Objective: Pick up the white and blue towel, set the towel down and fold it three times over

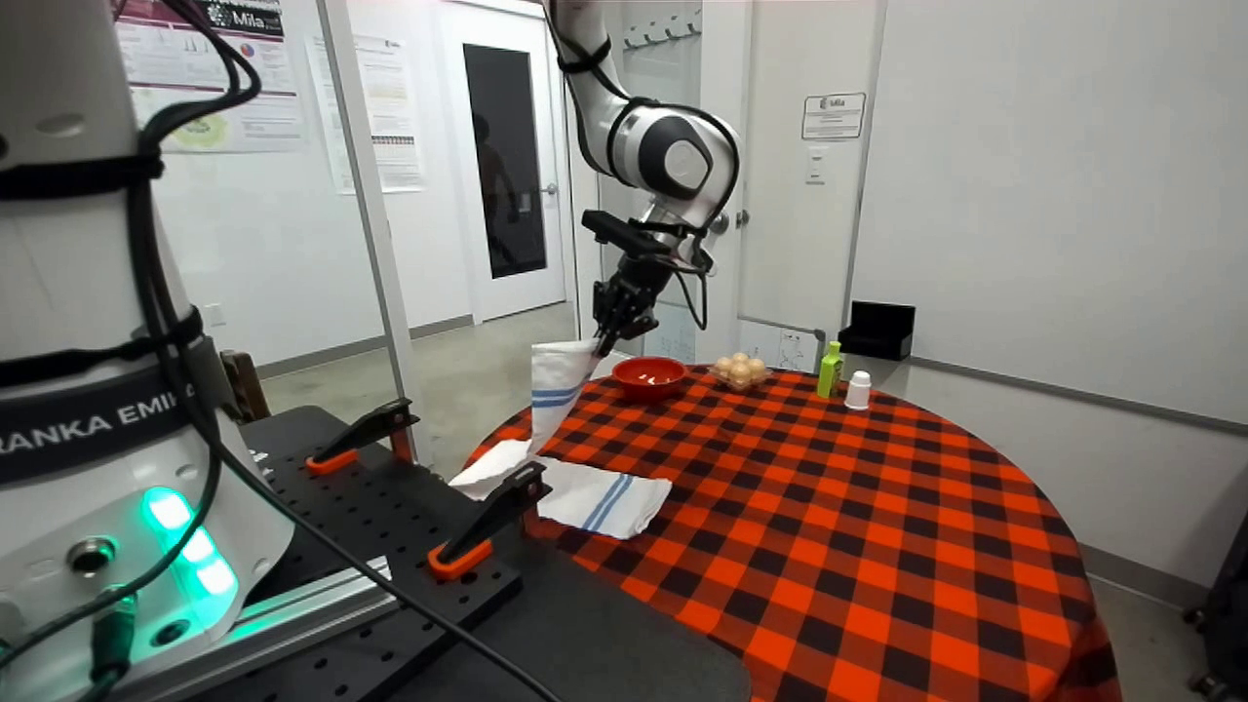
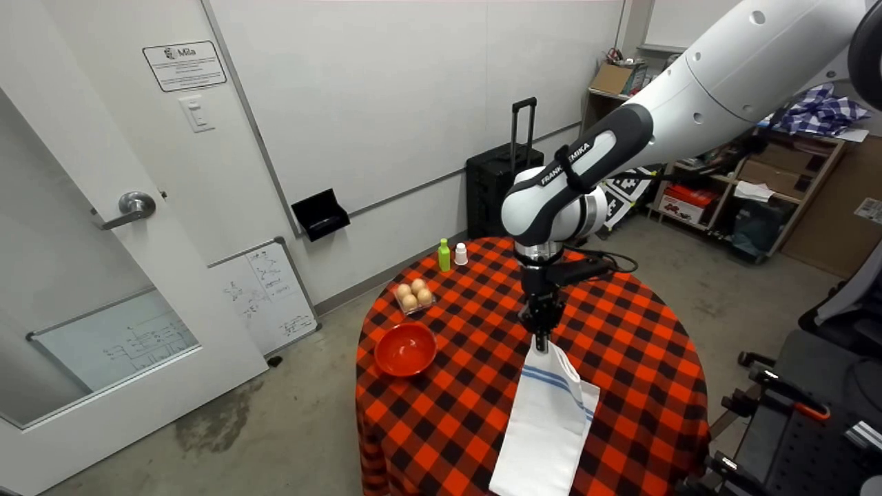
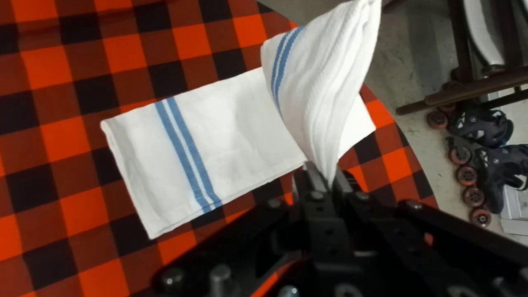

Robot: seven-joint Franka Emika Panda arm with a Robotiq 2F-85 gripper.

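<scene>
Pinched part of towel (image 3: 255, 119) hidden within end effector (image 3: 328, 180)

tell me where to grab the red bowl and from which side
Probably best at the rim of the red bowl, coming from straight above, one jaw inside and one outside: it sits upright, and its round open mouth looks too wide to span. I'd favour the side away from the eggs close by. The gripper holds the blue-striped white towel, so should release that first.

open lane across checkered cloth (image 2: 475, 389) between towel (image 2: 544, 434) and red bowl (image 2: 405, 351); bowl, eggs (image 2: 411, 300), green bottle (image 2: 444, 257) and white bottle (image 2: 461, 255) obstruct one stretch of cloth edge.
</scene>
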